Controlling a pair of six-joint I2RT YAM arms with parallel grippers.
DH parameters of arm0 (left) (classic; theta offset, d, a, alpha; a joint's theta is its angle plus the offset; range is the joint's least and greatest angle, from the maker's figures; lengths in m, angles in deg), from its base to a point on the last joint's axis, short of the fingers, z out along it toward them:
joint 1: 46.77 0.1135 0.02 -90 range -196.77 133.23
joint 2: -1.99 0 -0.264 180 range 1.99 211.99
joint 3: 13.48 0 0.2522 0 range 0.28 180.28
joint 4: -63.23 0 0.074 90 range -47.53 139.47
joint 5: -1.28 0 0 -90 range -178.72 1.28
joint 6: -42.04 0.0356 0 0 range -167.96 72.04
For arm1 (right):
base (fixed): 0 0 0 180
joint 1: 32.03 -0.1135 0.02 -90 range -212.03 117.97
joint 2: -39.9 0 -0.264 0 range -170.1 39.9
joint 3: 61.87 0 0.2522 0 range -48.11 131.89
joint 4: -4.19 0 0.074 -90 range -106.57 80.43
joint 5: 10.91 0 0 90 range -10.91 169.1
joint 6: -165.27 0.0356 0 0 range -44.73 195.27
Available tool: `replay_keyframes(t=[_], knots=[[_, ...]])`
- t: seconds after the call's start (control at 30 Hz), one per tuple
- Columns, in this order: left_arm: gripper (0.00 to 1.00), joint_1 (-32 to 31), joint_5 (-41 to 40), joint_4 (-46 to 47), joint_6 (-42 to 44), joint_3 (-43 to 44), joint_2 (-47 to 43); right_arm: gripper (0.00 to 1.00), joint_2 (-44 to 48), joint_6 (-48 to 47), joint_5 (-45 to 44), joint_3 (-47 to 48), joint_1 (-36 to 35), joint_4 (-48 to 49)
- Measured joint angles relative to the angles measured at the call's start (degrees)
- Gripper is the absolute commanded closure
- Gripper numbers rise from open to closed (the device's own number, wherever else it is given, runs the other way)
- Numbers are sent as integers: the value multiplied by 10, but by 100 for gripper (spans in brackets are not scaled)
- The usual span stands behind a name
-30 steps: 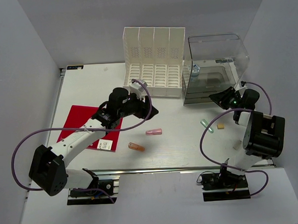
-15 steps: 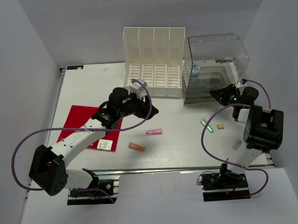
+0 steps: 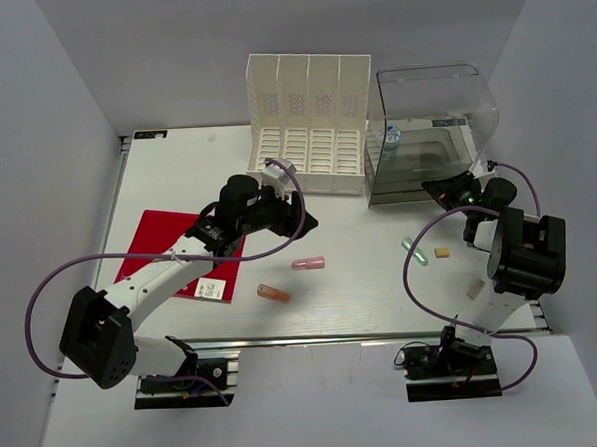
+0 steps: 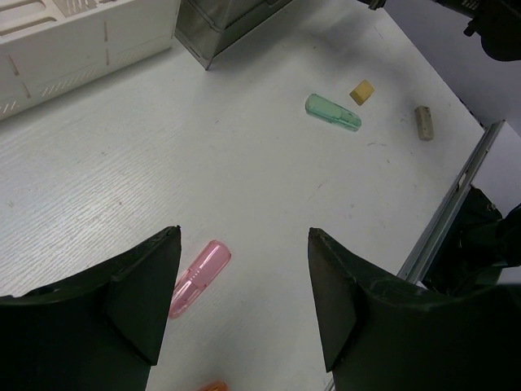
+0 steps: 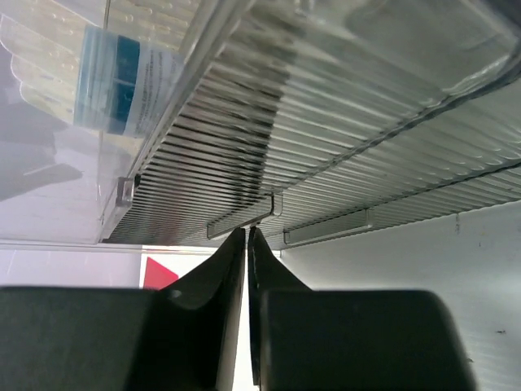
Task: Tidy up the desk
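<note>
The desk [image 3: 176, 170] is a white tabletop with small loose items on it. My left gripper [image 3: 296, 222] hangs open above its middle with nothing between the fingers; in the left wrist view this gripper [image 4: 244, 235] frames bare desk [image 4: 244, 163], with a pink clear tube [image 4: 199, 277] by its left finger. My right gripper [image 3: 429, 188] is at the front of a clear drawer box [image 3: 424, 137]. In the right wrist view its jaws [image 5: 247, 231] are closed to a thin slit, tips on the lip of the drawer handle [image 5: 244, 220].
An orange tube [image 3: 273, 293] lies near the pink tube [image 3: 308, 263]. A green tube [image 3: 414, 250], a yellow cube [image 3: 442, 252] and a beige stub [image 3: 475, 288] lie at the right. A red notebook [image 3: 170, 250] is at the left, a white slotted organizer [image 3: 309, 133] at the back.
My right gripper's jaws have closed to a slit and it has edged up to the drawer box front. The left arm has not moved.
</note>
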Motion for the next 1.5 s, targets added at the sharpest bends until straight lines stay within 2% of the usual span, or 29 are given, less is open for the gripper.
replay_keyframes(t=[0.23,0.33,0.37,0.4,0.5,0.87,1.37,1.5], knots=[[27,0,0,3,0,0,0,94,6,4,-4,-23,0,28],[27,0,0,7,0,-3,0,82,17,7,-5,-28,0,29],[26,0,0,8,1,-5,0,74,21,8,-6,-29,0,29],[27,0,0,8,1,-6,0,70,23,11,-6,-29,0,30],[27,0,0,8,2,-7,0,63,24,14,-7,-29,0,29],[26,0,3,12,2,-7,0,69,2,51,-15,-28,0,59],[26,0,5,12,6,-8,0,66,-68,143,-27,-28,0,177],[26,0,7,12,6,-8,0,70,-73,156,-29,-28,0,190]])
